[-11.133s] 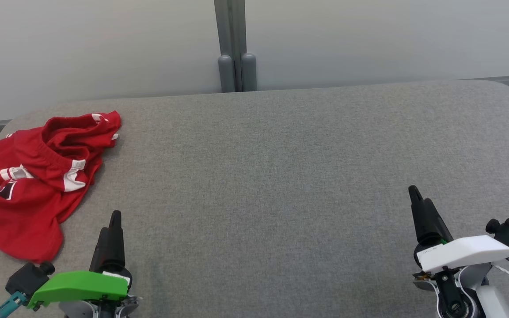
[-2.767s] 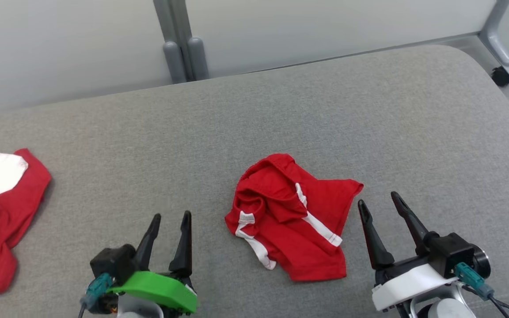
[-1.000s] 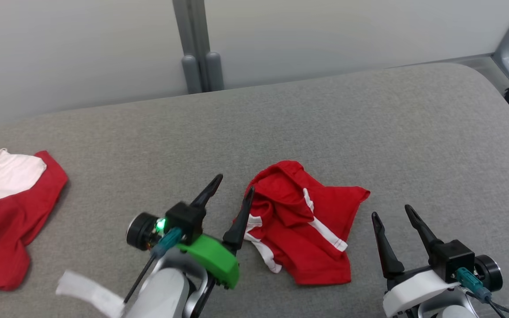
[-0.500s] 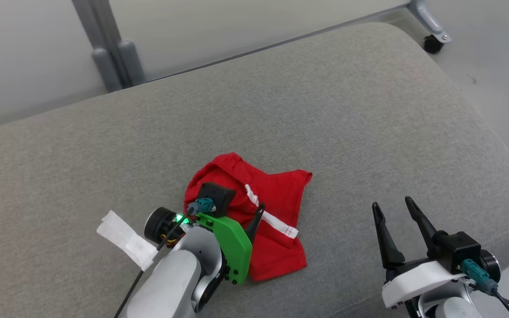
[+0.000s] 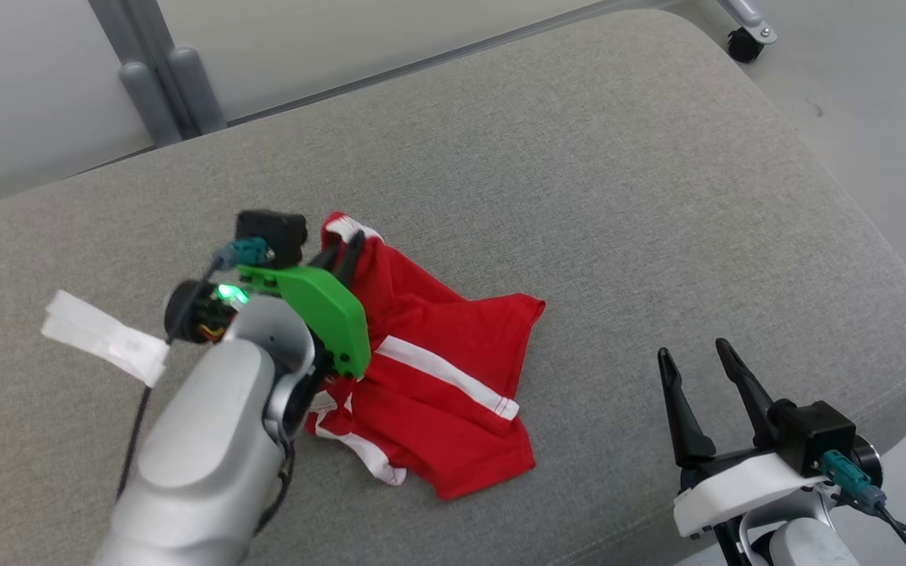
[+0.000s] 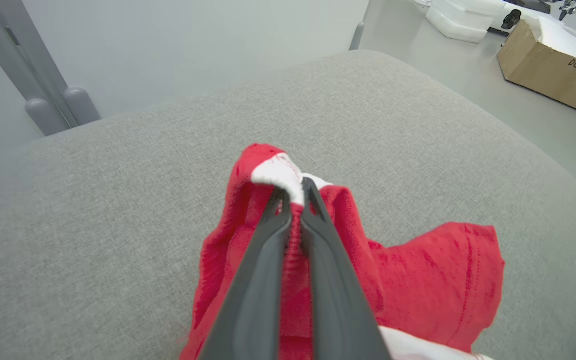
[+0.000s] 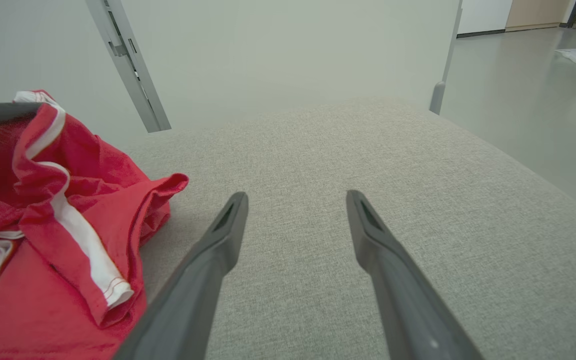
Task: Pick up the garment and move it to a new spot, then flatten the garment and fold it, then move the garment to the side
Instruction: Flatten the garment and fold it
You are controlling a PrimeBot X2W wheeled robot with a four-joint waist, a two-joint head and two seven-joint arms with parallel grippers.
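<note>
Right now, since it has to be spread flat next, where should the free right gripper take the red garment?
Probably the loose corner of the red garment nearest the right gripper, approached from the robot's right, low along the cushion. It juts out free, opposite the white-trimmed edge pinched by the left gripper.

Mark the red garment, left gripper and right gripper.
red garment (image 5: 461, 424), head view, red panel below the white stripe.
left gripper (image 6: 295, 192), left wrist view, midway between tips, pinching white trim.
right gripper (image 5: 693, 350), head view, midway between its spread tips.
</note>
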